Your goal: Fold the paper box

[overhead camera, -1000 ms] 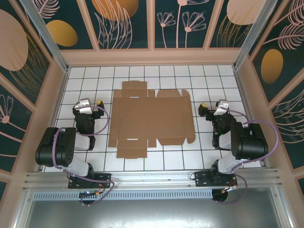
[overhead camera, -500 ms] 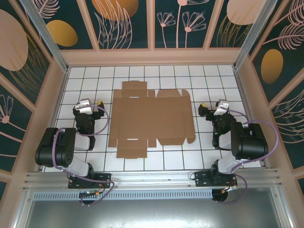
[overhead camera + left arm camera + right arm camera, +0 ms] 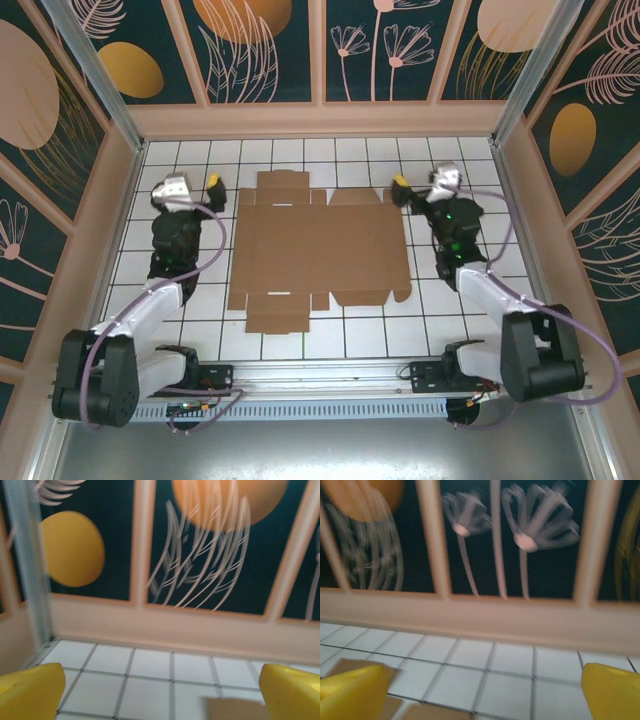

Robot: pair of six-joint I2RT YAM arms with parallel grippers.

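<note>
As it lies flat — paper box (image 3: 318, 250): between both arms, far corners near the yellow fingers (image 3: 212, 183)
Left gripper (image 3: 161, 690): spread wide, empty
Right gripper (image 3: 485, 692): spread wide, empty

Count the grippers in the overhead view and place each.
2. The left gripper hangs beside the paper box's far-left corner; the right gripper beside its far-right corner, both open.

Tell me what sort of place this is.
Probably a robot test enclosure: a white gridded table fenced by flower-printed wall panels, a left arm and right arm bolted to a metal rail, a flat paper box between them.
</note>
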